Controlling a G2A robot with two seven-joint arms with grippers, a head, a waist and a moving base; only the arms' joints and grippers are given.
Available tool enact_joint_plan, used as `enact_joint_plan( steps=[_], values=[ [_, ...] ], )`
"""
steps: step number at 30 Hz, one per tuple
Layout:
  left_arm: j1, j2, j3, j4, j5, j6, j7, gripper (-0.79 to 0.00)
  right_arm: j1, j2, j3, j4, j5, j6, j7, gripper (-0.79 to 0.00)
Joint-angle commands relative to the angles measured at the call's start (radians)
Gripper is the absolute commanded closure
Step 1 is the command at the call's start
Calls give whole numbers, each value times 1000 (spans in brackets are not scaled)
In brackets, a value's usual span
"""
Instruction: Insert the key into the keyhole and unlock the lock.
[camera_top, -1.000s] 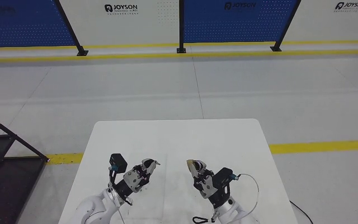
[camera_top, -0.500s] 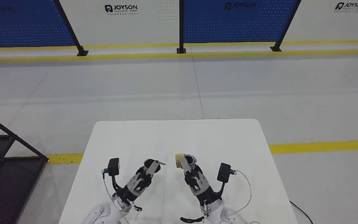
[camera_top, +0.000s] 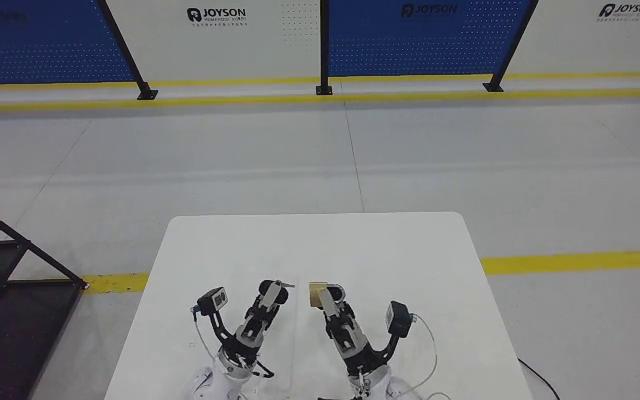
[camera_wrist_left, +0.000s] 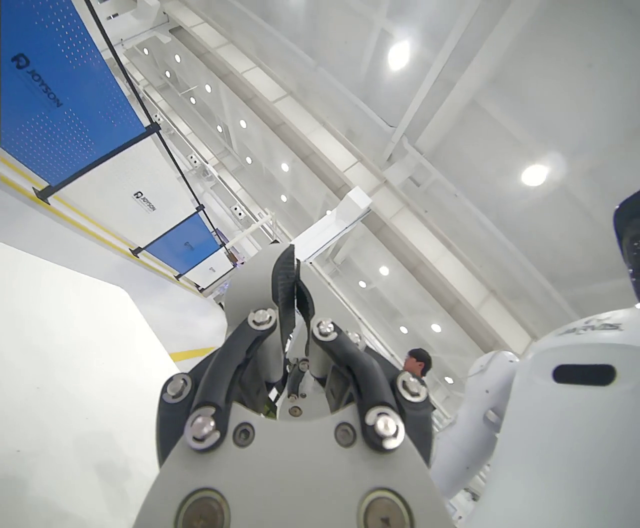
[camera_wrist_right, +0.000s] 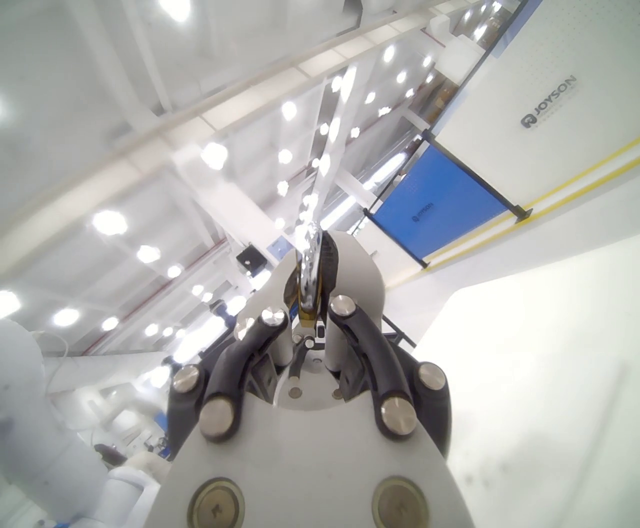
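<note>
Both arms have drawn closer, left gripper pinching the key beside the lock clamped in right gripper.

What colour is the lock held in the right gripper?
Brass gold. The lock shows best in the top view.

A white table stands on a pale grey floor, and a yellow floor line shows on both sides of it. Farther off, 2 more yellow lines run along a barrier of 2 blue panels and 2 white panels, held by 3 black posts. A black frame sits left of the table. Round ceiling lights glow overhead.
</note>
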Motion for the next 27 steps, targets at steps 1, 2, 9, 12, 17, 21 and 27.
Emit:
enact_joint_plan(
  steps=[1,2,9,12,17,21,27],
  values=[
    [-4,3,13,-3,-59,0,-36,0,2,-2,-1,5,-12,-6,-13,0],
    [-5,4,13,-2,-69,0,-49,0,3,-3,-1,7,-15,-7,-16,0],
    [-11,7,29,-2,-155,0,-132,0,3,-3,-1,9,-21,-4,-18,0],
    [-7,7,28,-13,-180,0,-153,0,3,-3,-1,9,-21,-4,-18,0],
    [5,6,22,-22,-196,0,-182,0,3,-3,-1,9,-21,-4,-18,0],
    [5,1,24,-17,-189,0,-190,0,3,-3,-1,9,-21,-4,-18,0],
    [8,-6,32,-30,-197,0,-209,0,3,-3,-1,9,-21,-4,-18,0]
  ],
)
